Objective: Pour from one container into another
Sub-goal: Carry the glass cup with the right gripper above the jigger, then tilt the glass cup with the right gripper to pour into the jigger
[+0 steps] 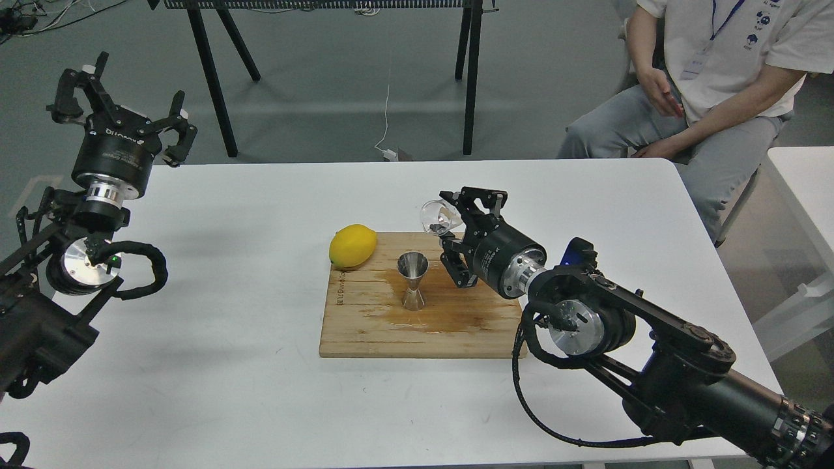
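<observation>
A small clear glass cup (438, 216) hangs tilted on its side above the wooden cutting board (365, 326), its rim facing left. My right gripper (453, 225) is shut on the glass cup, just up and right of the steel jigger (413, 279). The jigger stands upright in the middle of the board, on a wet brown stain. My left gripper (117, 111) is open and empty, raised past the table's far left edge.
A yellow lemon (352, 245) lies at the board's far left corner. A seated person (704, 98) is beyond the table's far right corner. Black table legs (215, 78) stand behind. A second white table (805, 189) is at the right.
</observation>
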{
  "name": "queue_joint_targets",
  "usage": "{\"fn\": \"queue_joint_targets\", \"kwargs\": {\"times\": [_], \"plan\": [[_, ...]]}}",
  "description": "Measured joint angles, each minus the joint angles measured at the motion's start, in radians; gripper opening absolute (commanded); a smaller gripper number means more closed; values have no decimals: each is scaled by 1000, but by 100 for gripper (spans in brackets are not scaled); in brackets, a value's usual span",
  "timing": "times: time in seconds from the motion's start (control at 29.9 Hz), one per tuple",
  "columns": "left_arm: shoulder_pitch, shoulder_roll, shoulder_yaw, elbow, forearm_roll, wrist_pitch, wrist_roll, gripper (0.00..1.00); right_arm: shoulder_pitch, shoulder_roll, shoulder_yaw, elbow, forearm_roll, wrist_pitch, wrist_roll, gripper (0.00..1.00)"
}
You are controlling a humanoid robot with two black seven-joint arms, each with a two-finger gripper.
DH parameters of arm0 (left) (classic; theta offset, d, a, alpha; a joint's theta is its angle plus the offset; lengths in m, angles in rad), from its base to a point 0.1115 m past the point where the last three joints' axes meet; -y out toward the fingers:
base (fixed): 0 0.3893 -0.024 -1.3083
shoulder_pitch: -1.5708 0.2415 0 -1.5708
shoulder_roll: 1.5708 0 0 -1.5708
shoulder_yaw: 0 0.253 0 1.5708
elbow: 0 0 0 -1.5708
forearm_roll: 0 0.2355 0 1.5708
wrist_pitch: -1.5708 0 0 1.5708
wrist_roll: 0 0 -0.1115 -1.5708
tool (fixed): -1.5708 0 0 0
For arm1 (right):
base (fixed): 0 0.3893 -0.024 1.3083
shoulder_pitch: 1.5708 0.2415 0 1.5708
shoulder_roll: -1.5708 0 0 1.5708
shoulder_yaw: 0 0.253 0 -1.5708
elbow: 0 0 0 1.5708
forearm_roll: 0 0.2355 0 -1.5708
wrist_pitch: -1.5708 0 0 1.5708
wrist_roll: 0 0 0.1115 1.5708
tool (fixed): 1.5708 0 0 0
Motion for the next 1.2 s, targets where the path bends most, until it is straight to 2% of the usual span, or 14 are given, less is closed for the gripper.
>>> {"fn": "queue_joint_targets", "kwargs": {"times": [0.47,1.2], "plan": [[0,6,0,2,0,0,0,100,14,8,-75,5,-192,-3,2,35],[11,7,0,2,-1,0,0,100,65,-11,-176,1,-361,-29,5,35]]}}
